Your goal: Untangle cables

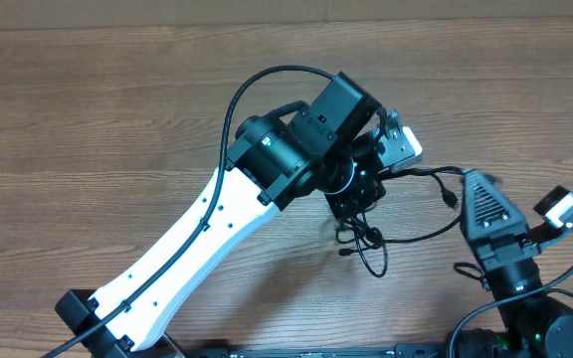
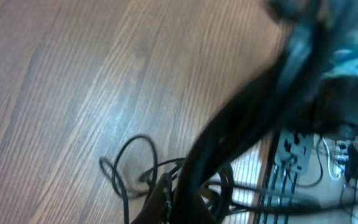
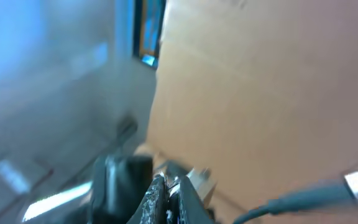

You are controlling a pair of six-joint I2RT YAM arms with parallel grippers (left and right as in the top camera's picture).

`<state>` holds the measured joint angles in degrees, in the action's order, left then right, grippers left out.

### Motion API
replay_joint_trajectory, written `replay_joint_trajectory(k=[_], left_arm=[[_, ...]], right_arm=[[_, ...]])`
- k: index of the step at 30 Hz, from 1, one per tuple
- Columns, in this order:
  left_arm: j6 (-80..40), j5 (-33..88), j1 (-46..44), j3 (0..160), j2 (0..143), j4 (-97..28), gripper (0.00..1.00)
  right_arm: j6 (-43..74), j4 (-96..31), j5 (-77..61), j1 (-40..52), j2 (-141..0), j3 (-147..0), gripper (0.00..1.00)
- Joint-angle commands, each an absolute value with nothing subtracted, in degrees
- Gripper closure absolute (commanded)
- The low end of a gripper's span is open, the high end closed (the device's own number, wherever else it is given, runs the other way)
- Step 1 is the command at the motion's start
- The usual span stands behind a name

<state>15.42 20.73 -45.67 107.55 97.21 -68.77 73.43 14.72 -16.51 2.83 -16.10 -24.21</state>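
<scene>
The cables [image 1: 364, 239] are a small bunch of thin black cords held above the wooden table, right of centre. My left gripper [image 1: 351, 207] points down onto the top of the bunch and hides part of it. In the blurred left wrist view its dark fingers [image 2: 166, 198] are shut among the cable loops [image 2: 132, 165]. One strand [image 1: 431, 171] stretches right from the bunch to my right gripper [image 1: 469, 179], with a plug end [image 1: 450, 197] hanging just below. In the right wrist view that gripper [image 3: 169, 186] has its pads pressed nearly together on something thin.
The left arm's white link [image 1: 187, 249] runs diagonally from the bottom left. The right arm's base [image 1: 525, 298] sits at the bottom right corner. Bare wood table [image 1: 117, 119] lies to the left and back. A tan cardboard wall [image 3: 260, 93] fills the middle and right of the right wrist view.
</scene>
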Motion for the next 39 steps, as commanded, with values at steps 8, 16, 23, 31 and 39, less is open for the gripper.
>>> replay_joint_trajectory(k=[8, 16, 23, 31, 39], left_arm=[[26.9, 24.2, -45.4, 108.1, 96.6, -73.1, 0.96], [32.2, 25.8, -45.4, 108.1, 96.6, -75.4, 0.96], [28.4, 25.0, -45.3, 108.1, 96.6, -72.4, 0.96], [3.5, 8.3, -43.3, 108.1, 96.6, -65.6, 0.96], [-8.2, 9.1, -39.4, 108.1, 96.6, -60.9, 0.96]], right_arm=[[71.8, -1.0, 13.4, 2.9, -15.5, -24.8, 0.96], [71.5, -15.3, 26.0, 2.9, -15.5, -24.8, 0.96], [67.8, -22.0, 21.0, 2.9, -15.5, -24.8, 0.86], [51.2, -22.3, 4.9, 2.9, -15.5, -24.8, 0.15], [50.7, -23.2, -4.0, 2.9, -15.5, -24.8, 0.00]])
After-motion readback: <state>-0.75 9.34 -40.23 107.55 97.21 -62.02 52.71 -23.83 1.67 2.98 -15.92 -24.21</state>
